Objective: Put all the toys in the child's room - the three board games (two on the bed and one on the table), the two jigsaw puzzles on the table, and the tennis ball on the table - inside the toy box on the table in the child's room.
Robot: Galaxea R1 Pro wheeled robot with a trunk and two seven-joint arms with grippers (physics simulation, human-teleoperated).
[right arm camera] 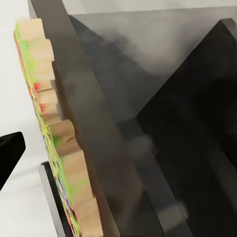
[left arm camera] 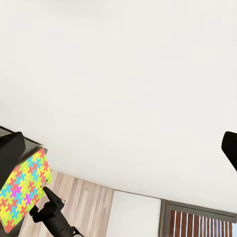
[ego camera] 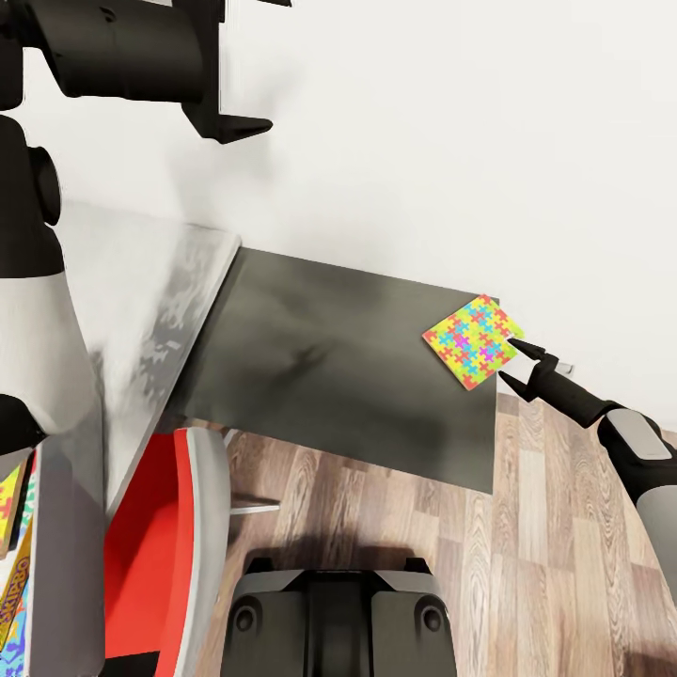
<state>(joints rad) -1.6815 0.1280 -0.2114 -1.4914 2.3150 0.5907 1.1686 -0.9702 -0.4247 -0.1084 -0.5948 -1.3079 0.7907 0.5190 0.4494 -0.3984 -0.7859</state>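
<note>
Jigsaw puzzle (ego camera: 472,341), thin, stiff and light, overhangs my table (ego camera: 338,376) at three o'clock; right gripper (ego camera: 523,365) spread wide at its edge.

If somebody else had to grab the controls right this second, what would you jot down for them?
Right gripper: open, fingers at the edge of the colourful jigsaw puzzle, nothing gripped yet.
Left gripper: raised near the wall, looks empty; whether it is open is unclear.
The puzzle lies flat at the far right corner of the dark table.
Colourful flat items sit at the robot's left side; what they are is unclear.
Left: grasp the puzzle and take it to the toy box.
</note>
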